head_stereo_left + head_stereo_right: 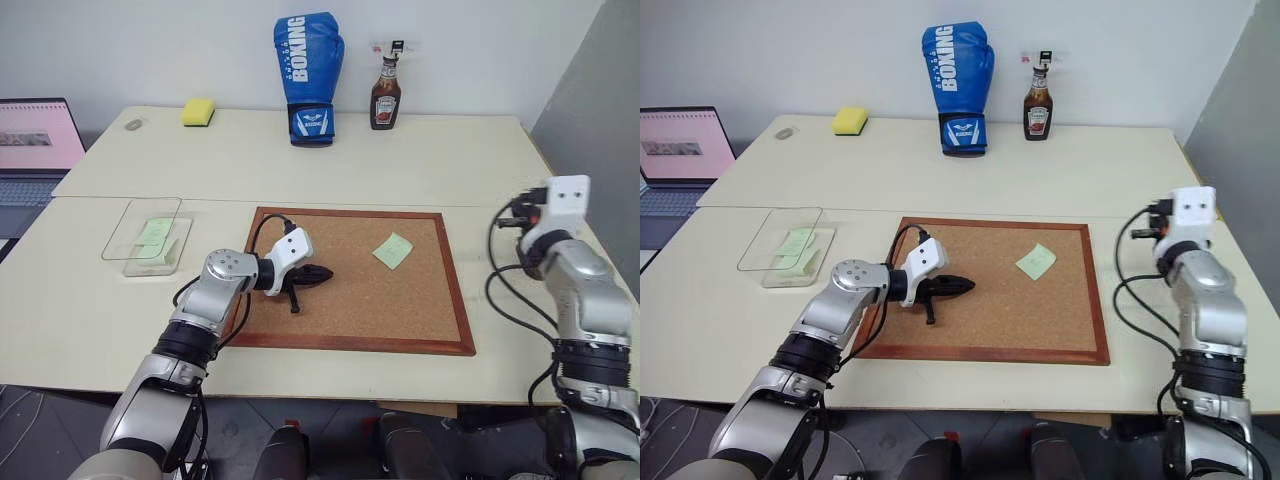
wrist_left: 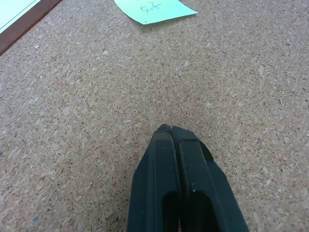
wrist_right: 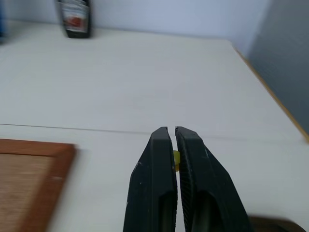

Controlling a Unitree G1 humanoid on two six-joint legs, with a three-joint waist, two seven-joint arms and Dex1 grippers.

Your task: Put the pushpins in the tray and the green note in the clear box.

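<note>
Your right gripper [image 3: 173, 140] is pinching a yellowish pushpin [image 3: 176, 160] out past the corkboard [image 1: 420, 310], so find the tray next; left gripper [image 2: 170, 131] pressed together, green note [image 1: 393, 250] still on the cork.

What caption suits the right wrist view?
Right claw shut on a small yellow object above the table.

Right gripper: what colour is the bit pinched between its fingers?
Yellow, a small piece wedged between the right gripper fingers; the right wrist view shows it best.
</note>
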